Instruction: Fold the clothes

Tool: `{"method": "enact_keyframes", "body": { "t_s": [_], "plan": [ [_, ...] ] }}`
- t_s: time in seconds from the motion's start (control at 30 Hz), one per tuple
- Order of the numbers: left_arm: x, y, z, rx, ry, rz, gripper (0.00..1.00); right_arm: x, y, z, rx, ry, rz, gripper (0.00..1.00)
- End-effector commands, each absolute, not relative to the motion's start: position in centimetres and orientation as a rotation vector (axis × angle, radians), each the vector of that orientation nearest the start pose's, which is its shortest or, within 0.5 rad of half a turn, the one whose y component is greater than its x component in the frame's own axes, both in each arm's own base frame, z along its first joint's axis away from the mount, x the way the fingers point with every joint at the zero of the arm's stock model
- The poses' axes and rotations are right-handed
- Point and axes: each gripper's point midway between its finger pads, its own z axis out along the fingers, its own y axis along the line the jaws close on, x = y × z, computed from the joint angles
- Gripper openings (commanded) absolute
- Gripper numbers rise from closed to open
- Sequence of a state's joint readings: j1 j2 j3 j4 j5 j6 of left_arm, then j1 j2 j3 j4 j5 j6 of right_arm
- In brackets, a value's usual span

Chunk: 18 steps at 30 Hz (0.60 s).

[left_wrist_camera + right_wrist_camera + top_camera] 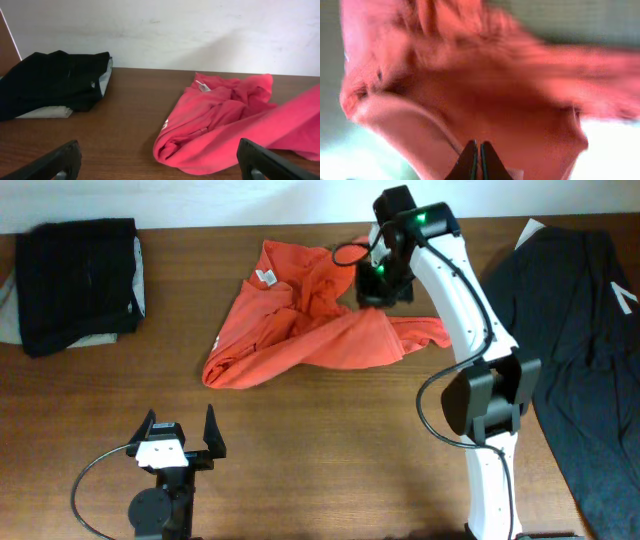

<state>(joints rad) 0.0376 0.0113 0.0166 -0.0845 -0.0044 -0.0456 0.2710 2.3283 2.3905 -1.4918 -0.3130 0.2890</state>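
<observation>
pinching the red-orange t-shirt at its far right part, the right gripper has its jaws squeezed together, cloth bunched all around the tips in the wrist view. the shirt lies crumpled on the wooden table, centre and toward the far edge, a white neck label showing at its far left corner and a sleeve trailing off to the right. down at the near left the left gripper hovers with its jaws spread wide, holding nothing, well apart from the shirt. a pile of black clothes sits at the far left, and a dark garment covers the right edge.
</observation>
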Motion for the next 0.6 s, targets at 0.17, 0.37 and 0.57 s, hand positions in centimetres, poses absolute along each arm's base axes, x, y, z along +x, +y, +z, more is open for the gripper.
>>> {"method": "enact_keyframes", "body": {
  "t_s": [0.17,0.37,0.57],
  "plan": [
    [24.6,0.9,15.6,-0.058,1.65,0.005,0.99,33.9,19.7,25.8,-0.145,2.96,0.282,0.04],
    [24.6,0.9,15.6,-0.058,1.65,0.005,0.99,22.8,16.4,22.2,-0.005,3.06,-0.103,0.04],
    [24.6,0.9,15.6,-0.058,1.65,0.005,0.99,16.5,11.8,10.9,0.388,3.198,-0.34,0.11]
  ]
}}
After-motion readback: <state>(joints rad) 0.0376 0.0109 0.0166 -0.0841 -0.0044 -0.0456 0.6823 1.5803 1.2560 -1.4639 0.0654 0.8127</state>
